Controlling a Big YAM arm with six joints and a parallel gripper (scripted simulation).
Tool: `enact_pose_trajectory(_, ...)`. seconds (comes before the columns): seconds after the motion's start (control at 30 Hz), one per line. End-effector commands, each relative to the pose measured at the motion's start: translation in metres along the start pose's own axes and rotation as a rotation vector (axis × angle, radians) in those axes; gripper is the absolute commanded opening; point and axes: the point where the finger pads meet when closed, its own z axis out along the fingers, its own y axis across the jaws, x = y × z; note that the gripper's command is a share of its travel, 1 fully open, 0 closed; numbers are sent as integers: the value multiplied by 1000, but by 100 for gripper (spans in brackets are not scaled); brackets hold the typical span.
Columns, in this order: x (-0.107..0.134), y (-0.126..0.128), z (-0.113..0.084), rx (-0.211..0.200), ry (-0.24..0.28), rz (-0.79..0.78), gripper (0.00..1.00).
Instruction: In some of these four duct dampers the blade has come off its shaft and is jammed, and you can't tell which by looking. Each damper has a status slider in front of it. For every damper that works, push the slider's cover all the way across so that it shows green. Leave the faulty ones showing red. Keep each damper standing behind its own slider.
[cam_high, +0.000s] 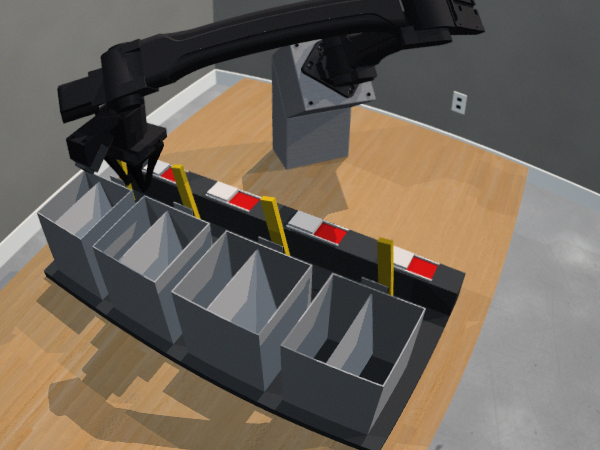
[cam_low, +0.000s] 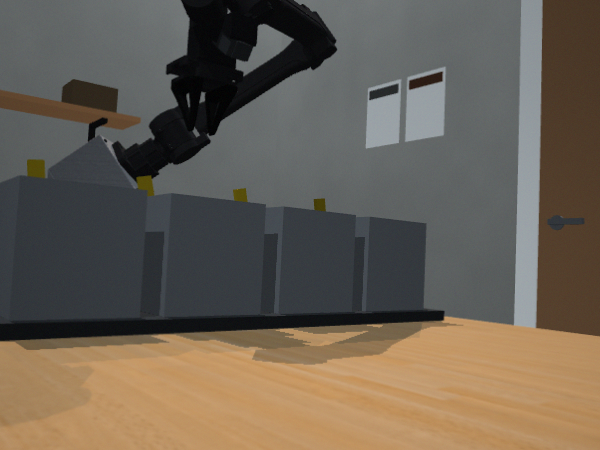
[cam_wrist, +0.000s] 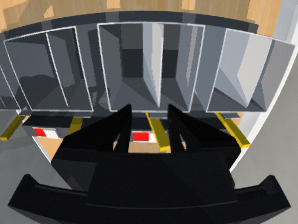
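Four grey box dampers (cam_high: 85, 255) (cam_high: 130, 295) (cam_high: 215, 335) (cam_high: 330, 395) stand in a curved row, each with an inner blade and a yellow lever, such as the second from left's lever (cam_high: 185, 192) (cam_wrist: 158, 132) and the rightmost lever (cam_high: 385, 265) in the top view. Behind them, four sliders show red windows (cam_high: 244, 201) (cam_high: 330, 233) (cam_high: 422, 268) (cam_wrist: 141, 136) beside white covers (cam_high: 222, 191) (cam_high: 305, 222) (cam_wrist: 51, 133). The leftmost slider is partly hidden by the arm. My gripper (cam_high: 137, 188) (cam_low: 203, 132) (cam_wrist: 149, 109) is partly open and empty, above the levers. In the wrist view the second lever appears between its fingertips, lower down.
The dampers stand on a dark base plate (cam_high: 427, 332) on the wooden table (cam_high: 450, 185). A dark raised rail (cam_high: 362, 240) carries the sliders. The arm's grey pedestal (cam_high: 317, 137) stands behind the rail. Narrow gaps separate neighbouring dampers.
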Motion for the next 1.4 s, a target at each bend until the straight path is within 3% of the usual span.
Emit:
enact_pose_trajectory(0.0,14,-12,0,-15,2,32,36)
enact_pose_trajectory(0.03,24,-15,2,-34,3,33,36)
enact_pose_trajectory(0.1,24,-15,2,-34,3,33,36)
enact_pose_trajectory(0.13,40,-19,6,-63,1,33,36)
enact_pose_trajectory(0.57,133,-44,25,-237,-3,34,36)
enact_pose_trajectory(0.67,136,-44,25,-241,-3,34,36)
enact_pose_trajectory(0.7,120,-42,31,-244,14,-16,36)
enact_pose_trajectory(0.83,117,-38,27,-237,7,-29,36)
enact_pose_trajectory(1.37,121,-39,29,-235,4,-11,36)
